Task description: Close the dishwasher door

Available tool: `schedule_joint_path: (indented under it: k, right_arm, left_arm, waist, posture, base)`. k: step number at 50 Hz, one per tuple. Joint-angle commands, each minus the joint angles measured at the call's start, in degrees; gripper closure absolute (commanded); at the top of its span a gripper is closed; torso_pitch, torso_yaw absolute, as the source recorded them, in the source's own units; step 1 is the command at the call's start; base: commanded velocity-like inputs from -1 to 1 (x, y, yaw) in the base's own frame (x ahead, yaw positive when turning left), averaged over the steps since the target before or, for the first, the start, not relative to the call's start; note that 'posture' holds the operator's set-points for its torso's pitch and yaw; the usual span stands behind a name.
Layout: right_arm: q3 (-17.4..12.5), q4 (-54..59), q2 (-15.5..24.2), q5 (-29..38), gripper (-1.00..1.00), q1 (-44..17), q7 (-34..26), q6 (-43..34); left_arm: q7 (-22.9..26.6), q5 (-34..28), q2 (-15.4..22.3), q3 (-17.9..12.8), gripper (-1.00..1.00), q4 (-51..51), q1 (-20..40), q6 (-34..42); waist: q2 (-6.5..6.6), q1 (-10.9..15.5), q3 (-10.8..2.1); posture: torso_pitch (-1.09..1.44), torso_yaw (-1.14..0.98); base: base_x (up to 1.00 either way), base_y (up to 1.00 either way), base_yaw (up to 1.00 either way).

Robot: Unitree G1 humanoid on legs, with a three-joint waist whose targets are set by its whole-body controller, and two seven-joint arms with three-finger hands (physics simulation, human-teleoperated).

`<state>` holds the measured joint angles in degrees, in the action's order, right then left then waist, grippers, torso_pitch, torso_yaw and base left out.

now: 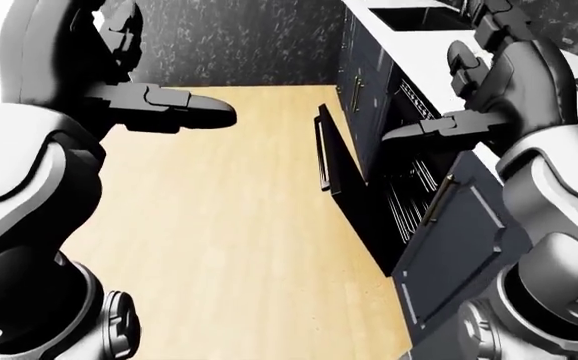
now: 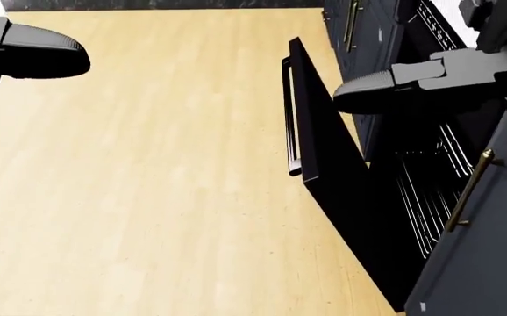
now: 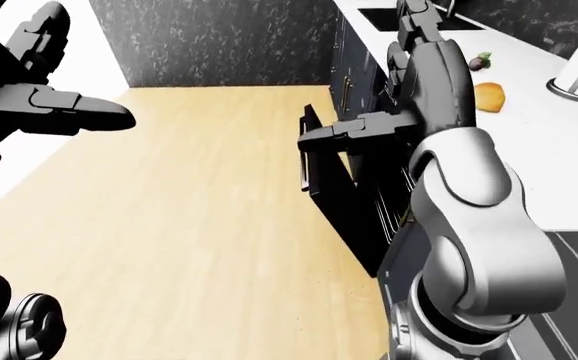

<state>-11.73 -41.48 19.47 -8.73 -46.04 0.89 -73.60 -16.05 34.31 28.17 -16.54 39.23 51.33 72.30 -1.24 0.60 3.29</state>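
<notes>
While the dishwasher door (image 2: 323,151) hangs part open off the cabinet run along the floor's right edge, right robot hand (image 2: 385,85) hovers above it, fingers spread, holding nothing. Get the palm outside, near the handle (image 2: 291,118), and push. Left robot hand (image 1: 169,109) spread, idle.

I'm in a kitchen: open dishwasher (image 2: 341,164), dark cabinets (image 1: 449,240), white counter (image 3: 529,142) with a sink (image 1: 414,16)

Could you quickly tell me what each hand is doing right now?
Left hand: open, holding nothing, over the floor.
Right hand: open, holding nothing, above the open dishwasher door.
</notes>
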Motion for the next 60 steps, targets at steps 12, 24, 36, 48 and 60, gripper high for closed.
schedule_joint_path:
  k: [12,24,36,48,60]
  right_arm:
    - [0.4,-0.7,0.0,0.8,-1.0,-1.5,-0.6,2.1]
    - [0.5,-0.6,-0.4,1.5,-1.0,-1.6,-0.9,2.1]
    - [0.5,-0.7,-0.7,2.0,-1.0,-1.5,-1.3,2.1]
    - [0.8,-0.6,-1.1,2.3,-1.0,-1.0,-1.2,2.7]
    - [1.3,-0.4,-1.2,2.8,-1.0,-0.7,-1.3,3.1]
  left_arm:
    - [-0.4,-0.9,0.6,-0.9,-1.0,0.4,1.7,-1.5]
    - [-0.2,-1.0,0.7,-1.0,-1.0,0.4,1.7,-1.4]
    - [-0.3,-1.1,0.4,-0.8,-1.0,0.6,1.8,-1.2]
    - [0.0,-1.4,0.3,-0.9,-1.0,0.7,1.5,-1.2]
    - [0.1,-1.6,0.3,-0.8,-1.0,0.6,1.3,-1.5]
  waist:
    - [5.51,-0.9,-0.73]
    - [-0.79,-0.1,-1.38]
    - [7.2,-1.3,-2.0]
    - [-0.33,0.3,-1.42]
    - [2.71,-0.8,-0.84]
  posture:
    - [0.0,0.0]
    - [0.0,0.0]
    - [0.0,0.0]
    - [0.0,0.0]
    - [0.0,0.0]
  base:
    - [0.21,0.0,0.0]
    - [0.21,0.0,0.0]
    - [0.21,0.0,0.0]
    - [0.21,0.0,0.0]
    - [0.21,0.0,0.0]
